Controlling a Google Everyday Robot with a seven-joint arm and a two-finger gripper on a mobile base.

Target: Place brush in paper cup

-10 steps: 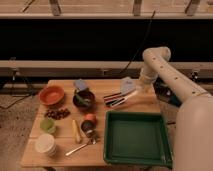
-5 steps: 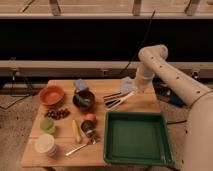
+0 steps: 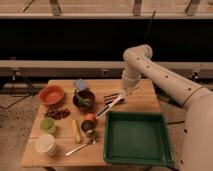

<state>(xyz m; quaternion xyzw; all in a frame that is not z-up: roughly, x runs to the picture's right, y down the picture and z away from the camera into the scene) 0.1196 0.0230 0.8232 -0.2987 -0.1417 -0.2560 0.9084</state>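
**Camera view.** The robot's hand (image 3: 122,95) is raised above the wooden desk (image 3: 148,98), just beyond the far edge of the rectangular dark-green plastic tray (image 3: 137,140). It sits at the upper end of the long, slender, cream-handled brush (image 3: 108,107), which runs diagonally from there toward the tray's far-left corner. The hand is already pinching the handle, and the brush has left the desk. The squat, off-white, ridged paper cup (image 3: 45,145) stands well to the left of the tray, about level with its near edge. The step in hand is judged to be carrying the brush leftward. A hold this near one end leaves a long free length that is likely to droop or swing, so the grip should be firm and square across the handle. The lift should stay high during the travel leftward, because a shiny metal spoon (image 3: 81,147) and a short yellowish stick (image 3: 76,131) lie between the tray and the cup. Over the cup, the brush is best turned toward upright. Its lower end should be well inside the mouth before release, since a light cup may tip under a long leaning handle.
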